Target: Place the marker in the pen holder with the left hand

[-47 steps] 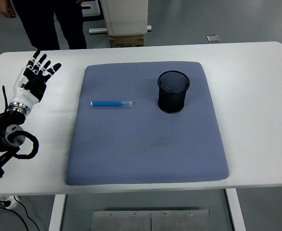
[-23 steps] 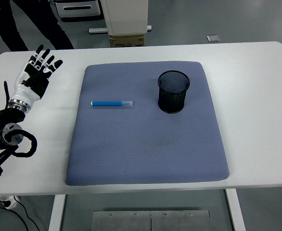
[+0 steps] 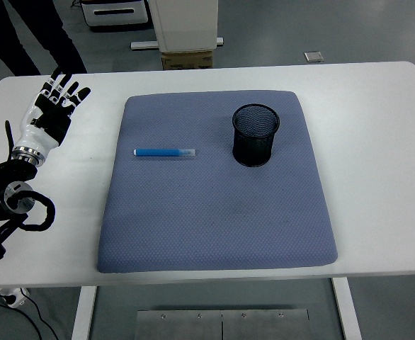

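Note:
A blue marker (image 3: 165,152) with a clear cap lies flat on the left part of a blue-grey mat (image 3: 214,212), pointing left-right. A black mesh pen holder (image 3: 255,134) stands upright on the mat, to the marker's right. My left hand (image 3: 52,113) is over the white table left of the mat, fingers spread and empty, well apart from the marker. The right arm is out of view.
The white table (image 3: 377,142) borders the mat on all sides. A person's dark legs (image 3: 30,32) stand beyond the table's far left corner. A white cabinet with a cardboard box (image 3: 186,42) stands behind the far edge.
My left hand has barely moved. The person behind the table has moved to the left. Marker and holder are unmoved.

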